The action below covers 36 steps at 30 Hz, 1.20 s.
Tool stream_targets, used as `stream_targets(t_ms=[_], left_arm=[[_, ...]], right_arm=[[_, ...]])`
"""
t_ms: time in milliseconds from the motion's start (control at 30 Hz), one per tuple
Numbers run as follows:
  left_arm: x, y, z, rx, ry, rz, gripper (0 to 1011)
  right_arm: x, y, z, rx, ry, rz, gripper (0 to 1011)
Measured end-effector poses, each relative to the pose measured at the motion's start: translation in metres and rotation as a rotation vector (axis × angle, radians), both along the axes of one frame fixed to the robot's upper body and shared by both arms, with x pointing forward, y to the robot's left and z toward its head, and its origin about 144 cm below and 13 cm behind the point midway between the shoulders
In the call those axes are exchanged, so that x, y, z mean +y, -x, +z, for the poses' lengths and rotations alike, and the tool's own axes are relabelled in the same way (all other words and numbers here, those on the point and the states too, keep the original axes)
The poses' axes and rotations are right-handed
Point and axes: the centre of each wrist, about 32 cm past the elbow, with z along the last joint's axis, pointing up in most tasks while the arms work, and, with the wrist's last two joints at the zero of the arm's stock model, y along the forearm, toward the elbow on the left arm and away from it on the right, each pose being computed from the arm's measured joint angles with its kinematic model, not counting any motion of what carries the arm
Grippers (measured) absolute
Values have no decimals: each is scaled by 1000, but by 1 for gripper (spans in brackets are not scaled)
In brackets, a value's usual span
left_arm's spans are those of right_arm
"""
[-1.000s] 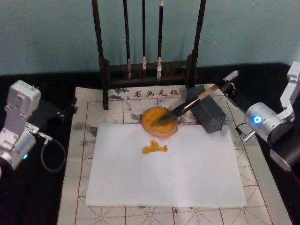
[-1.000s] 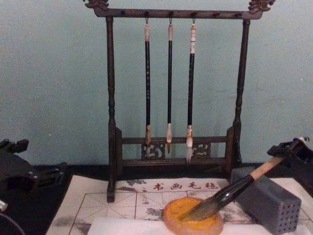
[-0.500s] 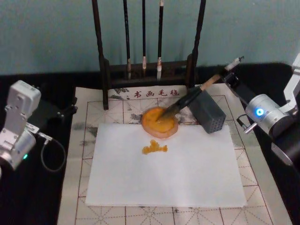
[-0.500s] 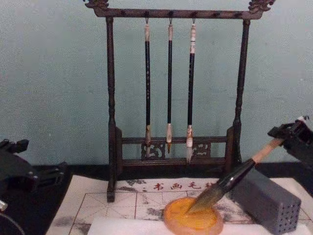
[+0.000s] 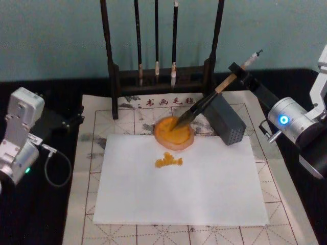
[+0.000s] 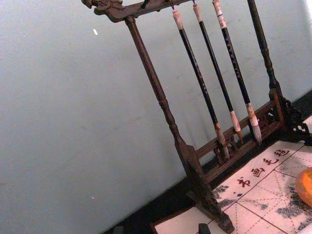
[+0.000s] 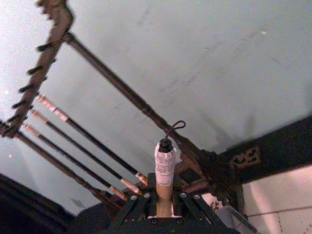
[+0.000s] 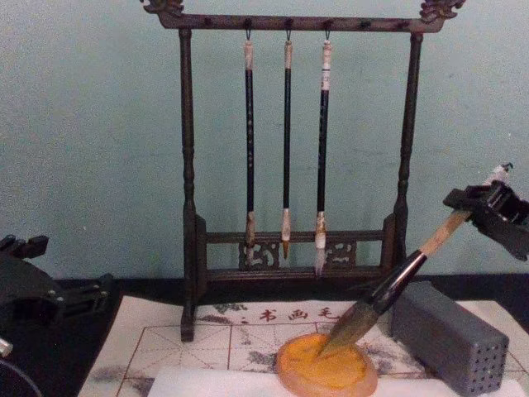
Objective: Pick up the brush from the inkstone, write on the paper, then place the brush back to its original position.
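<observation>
Beige felt mat (image 5: 92, 153) with red grid lines covers the middle of the black table, and the plain white paper (image 5: 204, 189) lies flat on it, nearer the robot. Behind both stands a dark wooden rack (image 8: 188, 165) against the teal wall, with 3 thin black-handled brushes (image 8: 287, 149) hanging from its top bar.

The left gripper (image 5: 71, 121) is held low above the black surface at the mat's left edge, well apart from the task's things.

The right gripper (image 5: 239, 74) is raised on the right, beyond the mat's far right corner. Its fingers (image 7: 134, 207) are closed tight around the upper handle of the brush (image 5: 204, 104); in the right wrist view the white handle end and its cord loop stick out past them.

A grey rectangular block (image 5: 226, 122) with holes in one end lies on the mat to the right of the inkstone (image 5: 166, 135).

That round orange dish rests on the mat with its near rim at the paper's far edge. The brush slants steeply. Its bristle tip is down inside the inkstone, and its glossy black section and tan handle climb back and to the right, close by the block's far left corner, up into the right gripper.

On the paper, just in front of the inkstone, lies 1 small orange blot (image 5: 168, 161).
</observation>
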Motion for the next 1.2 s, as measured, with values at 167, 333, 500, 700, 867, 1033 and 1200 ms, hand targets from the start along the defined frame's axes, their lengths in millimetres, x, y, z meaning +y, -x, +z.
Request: stream_targets(t_ms=[167,333,500,700,867,1033,1200], left_arm=[[0,0,0,0,0,0,1001],[0,0,0,0,0,0,1001],[0,0,0,0,0,0,1001],[0,0,0,0,0,0,1001],[0,0,0,0,0,0,1001],[0,0,0,0,0,0,1001],[0,0,0,0,0,0,1001]], right_arm=[[1,2,0,-42,48,17,195],[0,6,0,-82,89,28,195],[-2,9,0,-112,118,32,195],[-5,14,0,-145,154,32,195],[-7,19,-2,-162,176,39,195],[-9,23,-3,-173,191,42,195],[-11,26,-2,-184,203,38,195]])
